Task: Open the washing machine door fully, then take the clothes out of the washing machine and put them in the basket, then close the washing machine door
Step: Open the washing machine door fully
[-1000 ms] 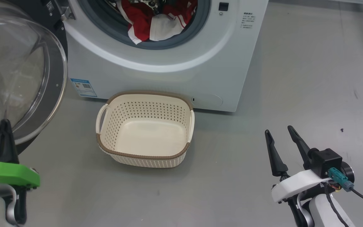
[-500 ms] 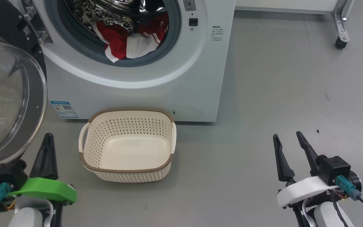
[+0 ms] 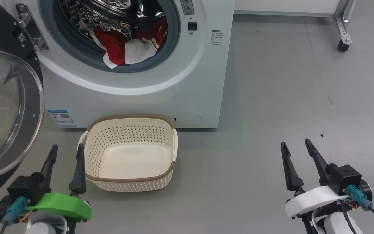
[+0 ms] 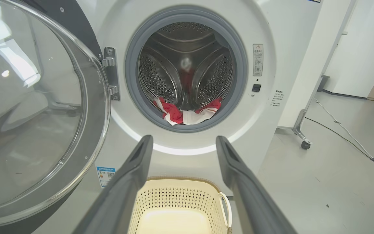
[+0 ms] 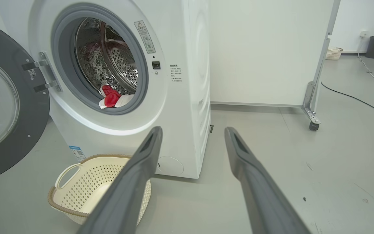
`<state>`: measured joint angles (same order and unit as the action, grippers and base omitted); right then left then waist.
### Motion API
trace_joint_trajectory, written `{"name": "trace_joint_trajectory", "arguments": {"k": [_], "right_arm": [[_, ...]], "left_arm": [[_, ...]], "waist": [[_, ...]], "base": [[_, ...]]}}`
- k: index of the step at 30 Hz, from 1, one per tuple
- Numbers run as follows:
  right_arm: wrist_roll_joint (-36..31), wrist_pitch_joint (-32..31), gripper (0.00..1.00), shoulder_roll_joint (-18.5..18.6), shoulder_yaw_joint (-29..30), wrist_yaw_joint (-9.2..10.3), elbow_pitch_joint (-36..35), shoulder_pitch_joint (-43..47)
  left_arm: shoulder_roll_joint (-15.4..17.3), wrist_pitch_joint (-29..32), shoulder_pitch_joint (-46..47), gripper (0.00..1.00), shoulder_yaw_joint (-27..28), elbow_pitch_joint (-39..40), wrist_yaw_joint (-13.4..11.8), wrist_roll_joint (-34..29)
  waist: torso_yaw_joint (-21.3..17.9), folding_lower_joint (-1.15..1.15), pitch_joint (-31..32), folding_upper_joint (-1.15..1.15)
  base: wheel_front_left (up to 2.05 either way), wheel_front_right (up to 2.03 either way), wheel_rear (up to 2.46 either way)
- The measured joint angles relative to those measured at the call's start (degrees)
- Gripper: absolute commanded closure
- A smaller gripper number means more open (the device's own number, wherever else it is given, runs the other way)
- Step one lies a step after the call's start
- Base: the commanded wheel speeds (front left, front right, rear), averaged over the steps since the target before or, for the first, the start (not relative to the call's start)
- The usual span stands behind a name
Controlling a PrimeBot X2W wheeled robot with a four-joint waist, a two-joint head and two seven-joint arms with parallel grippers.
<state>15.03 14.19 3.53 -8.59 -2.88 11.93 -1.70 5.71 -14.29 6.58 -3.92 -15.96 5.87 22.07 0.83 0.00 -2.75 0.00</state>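
1. The door (image 3: 11, 107) is swung wide to the left of the washing machine (image 3: 135, 100), so the drum (image 3: 109, 9) is left unobstructed.
2. The clothes (image 3: 125, 52) are heaped at the drum's front lip, where they can likely be reached from outside.
3. The basket (image 3: 130, 117) is set on the floor (image 3: 271, 97) just below the opening, presumably so that a short drop suffices.
4. The left gripper (image 3: 67, 147) is held spread and empty, just beside the basket's left side, between it and the door; room there is judged tight.
5. The right gripper (image 3: 295, 143) is held spread and empty over bare floor, well apart from everything.
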Motion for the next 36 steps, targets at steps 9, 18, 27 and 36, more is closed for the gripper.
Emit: {"name": "trace_joint_trajectory", "arguments": {"k": [9,18,27,36], "right_arm": [[0.0,0.0,0.0,0.0,0.0,-0.03,-0.1,0.5],[-0.1,0.0,0.0,-0.1,0.0,-0.07,-0.2,1.1],[-0.5,0.0,0.0,-0.1,-0.1,-0.24,-0.3,1.1],[-0.5,0.0,0.0,-0.2,-0.2,-0.54,-0.5,1.1]], "left_arm": [[-0.5,0.0,-2.0,0.0,0.3,0.7,0.0,0.1],[-0.8,0.0,-3.1,0.0,0.9,1.1,0.0,0.1],[-0.8,0.0,-3.3,0.0,1.2,1.9,-0.1,-0.1],[-0.8,0.0,-3.4,0.0,1.2,2.4,-0.1,-0.5]], "waist": [[-0.3,0.0,0.3,0.0],[-0.4,0.0,0.3,0.0],[-0.4,0.0,0.1,0.0],[-0.6,0.0,-0.6,0.0]], "base": [[0.0,0.0,0.0],[0.0,0.0,0.0],[0.0,0.0,0.0],[0.0,0.0,0.0]]}}
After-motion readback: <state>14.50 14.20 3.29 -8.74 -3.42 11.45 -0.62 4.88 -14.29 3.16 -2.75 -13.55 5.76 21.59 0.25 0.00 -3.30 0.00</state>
